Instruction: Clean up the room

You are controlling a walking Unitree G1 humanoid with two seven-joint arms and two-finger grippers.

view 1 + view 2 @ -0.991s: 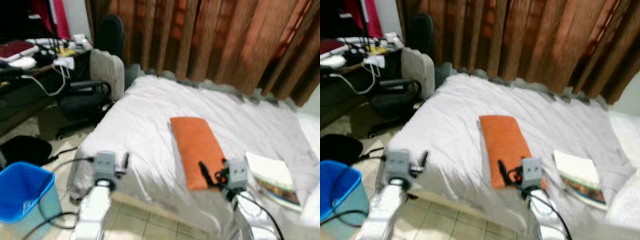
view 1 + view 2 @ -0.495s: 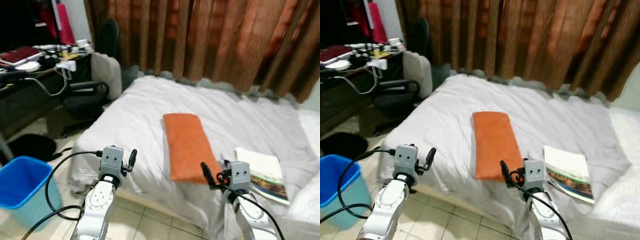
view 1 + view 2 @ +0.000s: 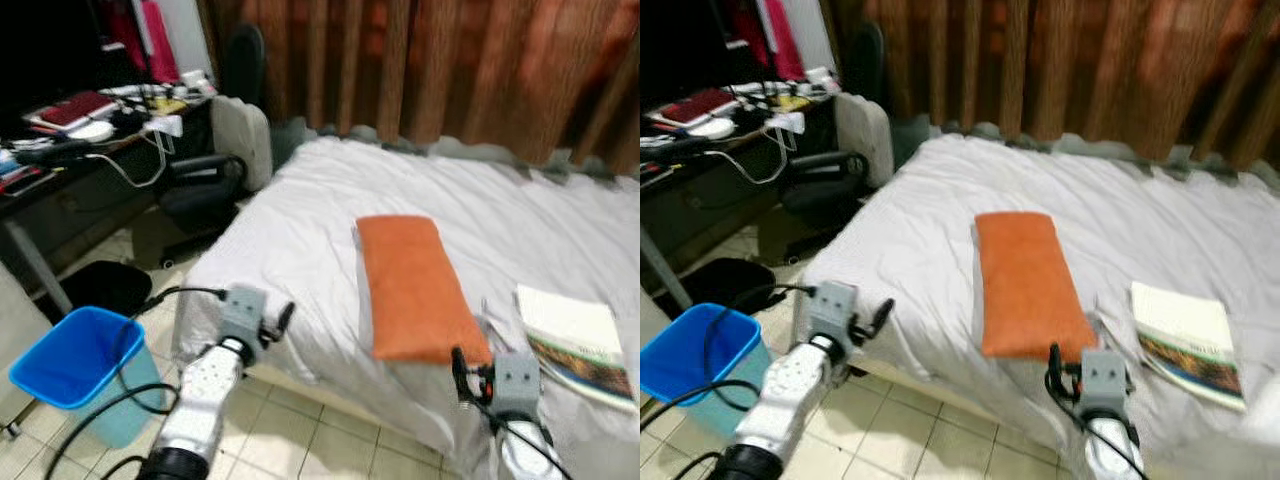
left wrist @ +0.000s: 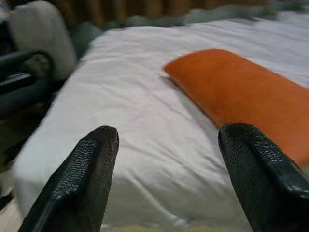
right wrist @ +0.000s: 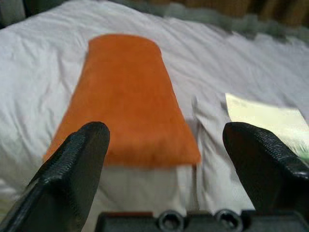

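At the far left, a cluttered desk [image 3: 70, 130] is seen against a dark corner; the items on it are too small and blurred to be named, apart from what looks like a dark red book [image 3: 72, 108] and a white cable [image 3: 135, 170] hanging off its edge. On the tiled floor below, a blue bin [image 3: 75, 372] stands upright, with a black bag-like shape [image 3: 100, 285] just behind it that cannot be identified. An office chair [image 3: 215, 165] with a pale backrest is placed between the desk and the bed, its base partly hidden by the bed's corner.

The left gripper [image 4: 164, 183] is held near the foot corner of the bed [image 3: 300, 240], above the floor tiles, its two black fingers [image 4: 84, 179] spread wide apart with nothing between them. The white sheet is covered across the middle by an orange pillow [image 3: 415, 285], which lies lengthwise, its near end close to the mattress edge. The right gripper [image 5: 164, 179] is held just before that near end, its fingers [image 5: 72, 169] likewise parted and empty.

Further right, a closed book or magazine [image 3: 575, 340] is laid flat on the sheet, near the pillow but apart from it; its print is blurred. Brown curtains [image 3: 450, 70] are hung behind the bed.
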